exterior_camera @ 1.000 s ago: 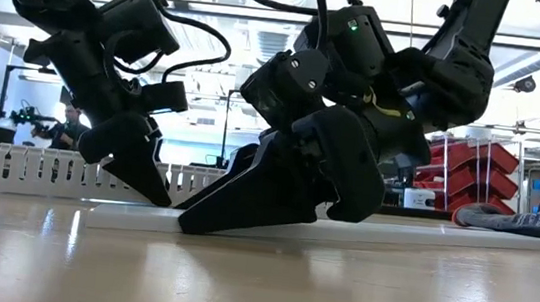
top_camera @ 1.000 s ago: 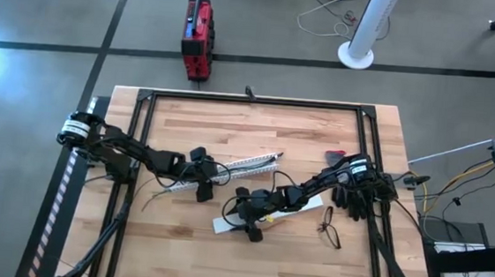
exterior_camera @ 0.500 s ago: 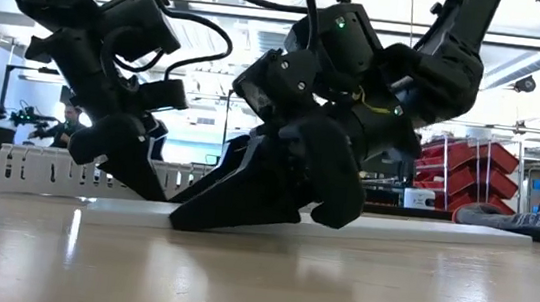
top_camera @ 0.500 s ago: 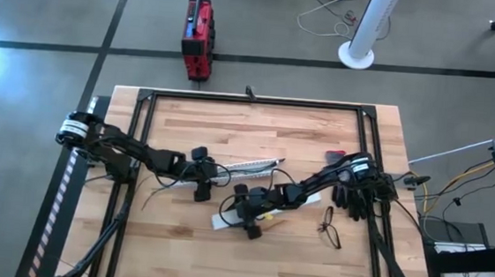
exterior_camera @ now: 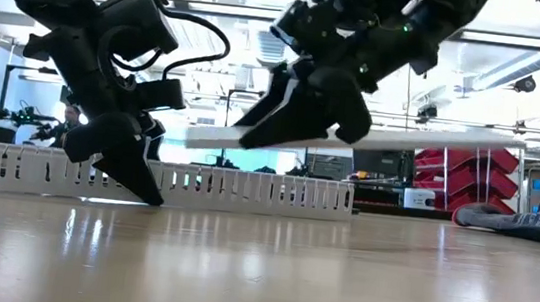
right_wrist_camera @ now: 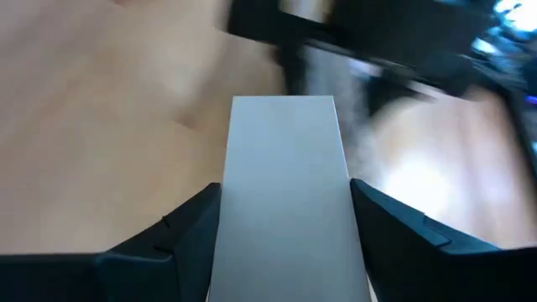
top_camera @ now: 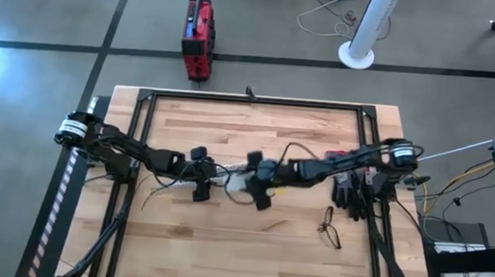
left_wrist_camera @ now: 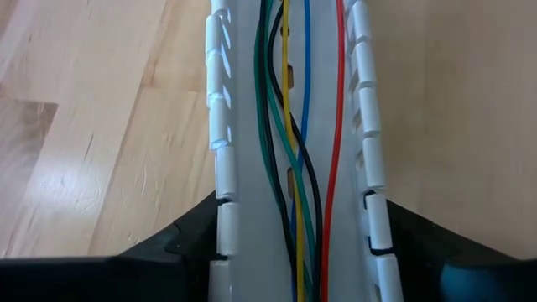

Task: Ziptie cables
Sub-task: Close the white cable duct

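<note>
An overhead camera looks straight down on the whole pale wooden table (top_camera: pixel 249 236) and the grey floor beyond. A second camera sits at tabletop level, facing across the boards into a bright workshop. Each wrist camera looks close along its own dark fingers: the left over the slotted white plastic cable duct (left_wrist_camera: pixel 294 126) holding coloured wires, the right along a flat white plastic strip (right_wrist_camera: pixel 285 193). Overhead and level views share both arms and that duct (exterior_camera: pixel 176 183).
</note>
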Tool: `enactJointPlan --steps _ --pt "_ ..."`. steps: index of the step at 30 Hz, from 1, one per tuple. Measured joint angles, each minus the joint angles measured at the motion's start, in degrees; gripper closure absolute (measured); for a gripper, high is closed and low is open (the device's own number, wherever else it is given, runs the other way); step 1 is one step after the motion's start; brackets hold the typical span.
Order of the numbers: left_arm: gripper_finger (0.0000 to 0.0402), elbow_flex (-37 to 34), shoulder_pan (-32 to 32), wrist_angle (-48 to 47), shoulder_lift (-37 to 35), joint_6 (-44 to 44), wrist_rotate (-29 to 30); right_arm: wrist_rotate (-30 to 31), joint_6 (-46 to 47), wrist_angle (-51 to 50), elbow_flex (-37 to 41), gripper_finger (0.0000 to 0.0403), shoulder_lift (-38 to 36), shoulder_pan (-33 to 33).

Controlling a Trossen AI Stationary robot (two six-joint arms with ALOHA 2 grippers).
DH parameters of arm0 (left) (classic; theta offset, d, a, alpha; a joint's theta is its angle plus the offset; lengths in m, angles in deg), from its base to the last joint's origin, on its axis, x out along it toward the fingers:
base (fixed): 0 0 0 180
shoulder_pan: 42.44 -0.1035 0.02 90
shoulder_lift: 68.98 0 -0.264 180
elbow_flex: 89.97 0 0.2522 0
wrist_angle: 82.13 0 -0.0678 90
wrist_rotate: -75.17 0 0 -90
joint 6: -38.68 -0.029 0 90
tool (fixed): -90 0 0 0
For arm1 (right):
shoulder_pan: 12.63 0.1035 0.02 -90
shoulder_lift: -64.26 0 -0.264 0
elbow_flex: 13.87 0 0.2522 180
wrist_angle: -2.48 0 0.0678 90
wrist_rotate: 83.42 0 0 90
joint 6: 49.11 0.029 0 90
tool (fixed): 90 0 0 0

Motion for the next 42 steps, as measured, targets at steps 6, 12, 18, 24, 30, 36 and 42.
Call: enactJointPlan --steps 6,12,18,24,30,36,42 --pt "0.0183 -0.91 -0.02 2.56 0.00 -0.17 0.01 0.36 -1.97 2.02 3.47 0.0184 -3.73 -7.24" --pt "0.0185 -1.99 -0.02 4.22 0.00 -0.09 0.00 -10.24 1.77 5.23 5.34 0.0184 -1.00 -10.05" --pt "0.0179 -3.32 -0.02 7.83 0.02 -0.25 0.02 -11.41 1.91 10.26 5.77 0.0184 3.11 -9.97" --pt "0.0189 -3.61 0.01 8.50 0.43 -1.59 -0.01 -11.04 0.14 11.09 6.27 0.0185 3.37 -10.48" --pt "0.0185 -3.59 -0.02 9.25 2.24 -2.67 0.11 -11.93 -0.36 11.01 6.58 0.0185 3.35 -11.91" --pt "0.0190 -3.56 -0.02 10.14 3.02 -3.52 0.44 -13.76 -1.01 10.91 6.65 0.0185 3.35 -13.22" --pt "0.0187 -3.56 -0.06 10.40 3.08 -4.18 0.53 -14.41 -1.84 10.89 6.67 0.0185 3.35 -14.40"
